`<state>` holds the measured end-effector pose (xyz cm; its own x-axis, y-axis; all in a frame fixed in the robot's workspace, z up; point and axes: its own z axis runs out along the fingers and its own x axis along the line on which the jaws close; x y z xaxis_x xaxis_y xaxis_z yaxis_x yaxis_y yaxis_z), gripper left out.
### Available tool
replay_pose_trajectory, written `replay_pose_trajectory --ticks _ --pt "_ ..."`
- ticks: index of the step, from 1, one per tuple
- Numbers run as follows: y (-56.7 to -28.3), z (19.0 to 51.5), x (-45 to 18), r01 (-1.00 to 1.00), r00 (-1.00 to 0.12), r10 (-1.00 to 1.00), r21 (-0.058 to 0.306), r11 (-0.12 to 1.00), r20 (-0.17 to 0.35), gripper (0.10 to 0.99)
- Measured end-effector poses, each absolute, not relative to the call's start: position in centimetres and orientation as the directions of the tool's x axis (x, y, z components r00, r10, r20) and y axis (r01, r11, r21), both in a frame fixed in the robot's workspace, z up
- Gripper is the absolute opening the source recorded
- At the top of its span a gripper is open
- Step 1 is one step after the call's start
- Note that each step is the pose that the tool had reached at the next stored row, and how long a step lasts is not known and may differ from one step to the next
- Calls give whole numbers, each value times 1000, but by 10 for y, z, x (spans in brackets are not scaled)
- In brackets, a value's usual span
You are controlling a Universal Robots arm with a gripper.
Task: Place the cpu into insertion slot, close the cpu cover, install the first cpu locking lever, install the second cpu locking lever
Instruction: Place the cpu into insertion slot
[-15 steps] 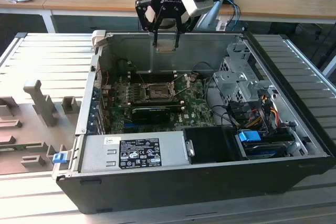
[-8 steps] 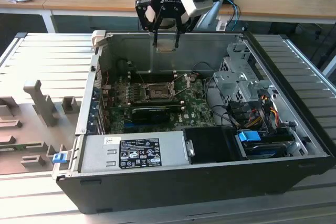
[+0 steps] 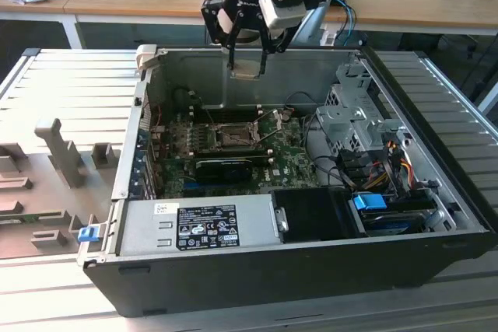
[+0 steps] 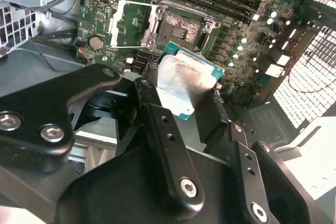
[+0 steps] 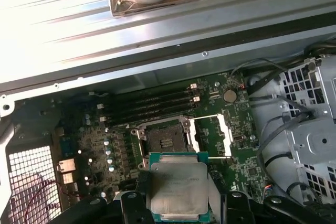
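My gripper [image 3: 247,66] hangs above the back of the open computer case, shut on the cpu [image 3: 246,71], a flat square chip with a silver-grey face. In both wrist views the cpu [image 4: 185,80] [image 5: 177,184] sits between the black fingers [image 4: 157,124], held in the air above the green board. The insertion slot [image 3: 233,136] [image 4: 181,27] [image 5: 164,139] lies open and empty below it, a dark square with a metal rim. The cpu cover [image 4: 131,22] [image 5: 211,135] is swung open to one side of the slot.
A long black card [image 3: 229,165] lies just in front of the slot. The labelled power supply [image 3: 206,227] fills the case's near side. A metal drive cage [image 3: 358,114] and cable bundles [image 3: 389,161] crowd the exterior view's right. Grey fixtures [image 3: 62,161] stand outside the case.
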<state>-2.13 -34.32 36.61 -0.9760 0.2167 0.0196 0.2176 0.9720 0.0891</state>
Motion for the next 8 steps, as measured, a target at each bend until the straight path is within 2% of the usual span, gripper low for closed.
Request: replay_pose_trajectory --ticks 8 --pt "-343 363 -21 251 -968 250 89 964 20 525"
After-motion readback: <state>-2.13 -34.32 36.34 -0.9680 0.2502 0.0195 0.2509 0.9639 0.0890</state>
